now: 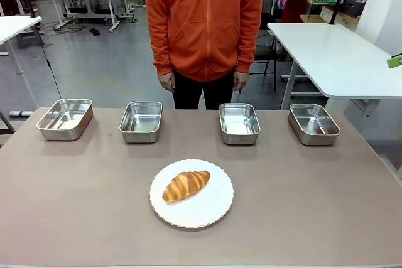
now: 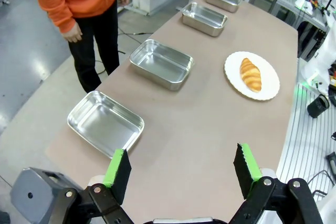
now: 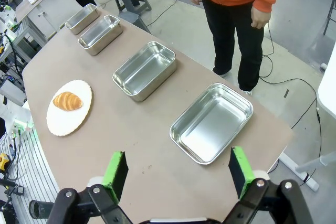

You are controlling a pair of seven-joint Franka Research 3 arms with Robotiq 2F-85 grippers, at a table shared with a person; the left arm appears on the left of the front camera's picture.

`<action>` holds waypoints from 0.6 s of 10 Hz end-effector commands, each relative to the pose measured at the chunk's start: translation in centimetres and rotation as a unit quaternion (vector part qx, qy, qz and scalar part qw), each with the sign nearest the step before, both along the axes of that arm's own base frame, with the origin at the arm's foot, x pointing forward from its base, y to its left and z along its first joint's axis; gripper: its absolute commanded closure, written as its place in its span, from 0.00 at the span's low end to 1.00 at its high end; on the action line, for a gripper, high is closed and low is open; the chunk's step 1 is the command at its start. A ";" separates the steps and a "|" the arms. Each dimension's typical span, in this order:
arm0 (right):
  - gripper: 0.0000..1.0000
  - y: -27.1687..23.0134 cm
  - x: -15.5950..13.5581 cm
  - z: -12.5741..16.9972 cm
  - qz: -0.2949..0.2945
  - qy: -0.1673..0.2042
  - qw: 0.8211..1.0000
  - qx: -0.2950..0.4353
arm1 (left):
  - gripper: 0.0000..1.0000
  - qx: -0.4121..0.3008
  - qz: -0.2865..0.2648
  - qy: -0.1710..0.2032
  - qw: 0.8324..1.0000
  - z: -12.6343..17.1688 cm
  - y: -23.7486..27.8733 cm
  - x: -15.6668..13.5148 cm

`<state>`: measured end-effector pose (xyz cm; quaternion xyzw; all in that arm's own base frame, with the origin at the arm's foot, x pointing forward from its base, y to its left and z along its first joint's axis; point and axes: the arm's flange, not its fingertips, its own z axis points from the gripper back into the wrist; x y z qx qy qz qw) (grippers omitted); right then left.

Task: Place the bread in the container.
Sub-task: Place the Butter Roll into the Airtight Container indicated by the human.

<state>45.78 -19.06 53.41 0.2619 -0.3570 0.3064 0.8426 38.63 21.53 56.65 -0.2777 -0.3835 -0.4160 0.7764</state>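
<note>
The golden-brown croissant (image 1: pixel 186 185) lies on a round white plate (image 1: pixel 207 211) at the table's near middle. Four identical shallow steel pans stand empty in a row along the far edge: far left (image 1: pixel 65 118), left of middle (image 1: pixel 141 121), right of middle (image 1: pixel 239 123) and far right (image 1: pixel 313 123). My left gripper (image 2: pixel 182 166) hangs open above the table's left end, over the nearest pan (image 2: pixel 106 123), with the croissant (image 2: pixel 251 73) farther off. My right gripper (image 3: pixel 178 169) is open above the right end, near a pan (image 3: pixel 211 123); the croissant (image 3: pixel 67 100) lies well beyond it.
A person in an orange hoodie (image 1: pixel 204 23) stands at the far side behind the two middle pans, hands (image 1: pixel 166 81) hanging at their sides. The brown table (image 1: pixel 314 205) is bare around the plate. A white table (image 1: pixel 333 54) stands at the back right.
</note>
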 end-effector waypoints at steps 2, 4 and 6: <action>0.00 0.1 0.1 0.1 0.003 -0.002 1.000 0.003 | 0.00 0.001 -0.001 -0.008 1.000 0.1 0.0 0.0; 0.00 0.1 0.1 0.1 0.003 -0.002 1.000 0.003 | 0.00 0.001 -0.001 -0.008 1.000 0.1 0.0 0.0; 0.00 0.1 0.1 0.1 0.003 -0.002 1.000 0.003 | 0.00 0.001 -0.001 -0.008 1.000 0.1 0.0 0.0</action>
